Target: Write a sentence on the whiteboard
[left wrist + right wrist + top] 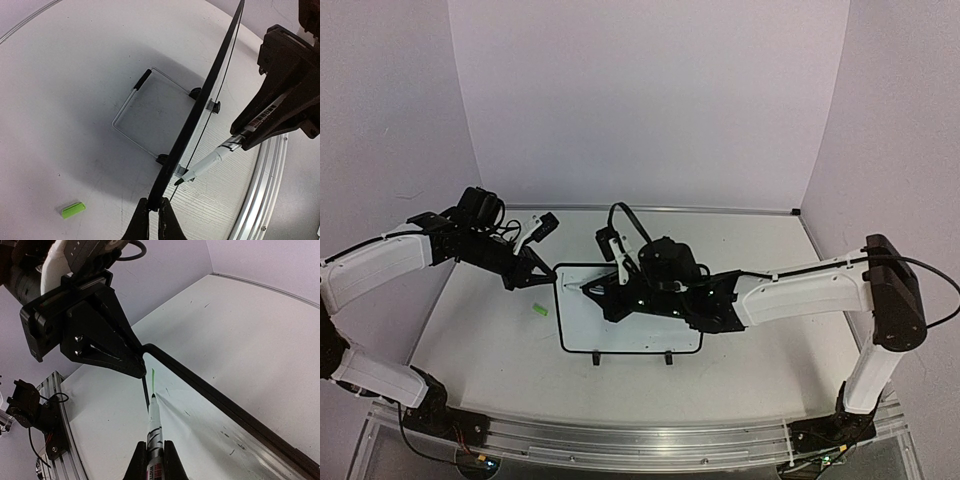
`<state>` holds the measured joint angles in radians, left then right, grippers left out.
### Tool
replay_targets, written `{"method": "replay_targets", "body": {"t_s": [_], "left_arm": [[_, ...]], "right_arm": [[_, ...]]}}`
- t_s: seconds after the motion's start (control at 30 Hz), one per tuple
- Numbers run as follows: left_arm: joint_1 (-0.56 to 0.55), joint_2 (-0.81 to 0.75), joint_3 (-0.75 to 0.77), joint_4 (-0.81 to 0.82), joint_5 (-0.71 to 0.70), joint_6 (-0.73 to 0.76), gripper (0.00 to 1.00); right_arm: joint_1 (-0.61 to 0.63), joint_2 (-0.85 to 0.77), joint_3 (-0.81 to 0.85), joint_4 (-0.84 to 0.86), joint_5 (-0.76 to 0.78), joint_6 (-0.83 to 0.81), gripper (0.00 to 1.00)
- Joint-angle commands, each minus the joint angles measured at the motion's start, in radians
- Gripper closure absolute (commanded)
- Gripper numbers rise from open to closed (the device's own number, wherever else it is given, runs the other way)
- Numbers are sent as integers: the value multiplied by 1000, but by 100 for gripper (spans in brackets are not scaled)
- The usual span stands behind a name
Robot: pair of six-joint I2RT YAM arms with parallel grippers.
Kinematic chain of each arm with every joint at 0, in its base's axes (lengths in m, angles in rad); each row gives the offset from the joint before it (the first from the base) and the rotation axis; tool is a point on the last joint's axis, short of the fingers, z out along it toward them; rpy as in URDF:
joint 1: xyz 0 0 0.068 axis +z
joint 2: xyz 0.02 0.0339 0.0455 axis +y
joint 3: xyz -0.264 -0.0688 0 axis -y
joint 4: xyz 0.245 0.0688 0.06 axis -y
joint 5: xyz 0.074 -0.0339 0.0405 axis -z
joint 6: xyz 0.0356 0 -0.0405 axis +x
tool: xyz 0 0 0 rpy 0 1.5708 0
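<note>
The whiteboard [582,322] stands mid-table, its two black feet on the near long edge. My left gripper [542,274] is shut on the black border at the board's far-left corner, as the left wrist view shows [154,206]. My right gripper [155,444] is shut on a white marker [154,422] and holds it low over the board's left part; in the left wrist view the marker's dark tip [178,181] is close to the surface, contact unclear. A short light-green streak [153,374] shows just past the tip. No readable sentence is visible.
The marker's green cap [540,310] lies on the table left of the board, also in the left wrist view [73,209]. A thin wire stand [131,100] shows beside the board's edge. The aluminium rail [260,190] runs along the table's near edge.
</note>
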<state>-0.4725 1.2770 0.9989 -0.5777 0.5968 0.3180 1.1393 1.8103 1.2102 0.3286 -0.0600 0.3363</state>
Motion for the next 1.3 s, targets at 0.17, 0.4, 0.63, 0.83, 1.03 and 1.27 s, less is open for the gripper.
{"method": "replay_targets", "body": {"t_s": [0.17,0.4,0.63,0.83,1.03,1.27], "left_arm": [[-5,-10,9,-5,-55,21,100],[-5,-10,10,-5,-57,20,100],[-5,-12,9,-7,-60,20,100],[-6,-13,10,-7,-61,20,100],[-6,-11,10,-8,-64,20,100],[-6,-11,10,-9,-67,20,100]], "right_arm": [[-3,5,46,35,41,-17,100],[-3,15,53,27,58,-7,100],[-4,-5,32,26,99,-4,100],[-4,-29,12,25,119,-9,100],[-3,-42,-3,23,134,-8,100],[-3,-67,-24,14,154,-11,100]]}}
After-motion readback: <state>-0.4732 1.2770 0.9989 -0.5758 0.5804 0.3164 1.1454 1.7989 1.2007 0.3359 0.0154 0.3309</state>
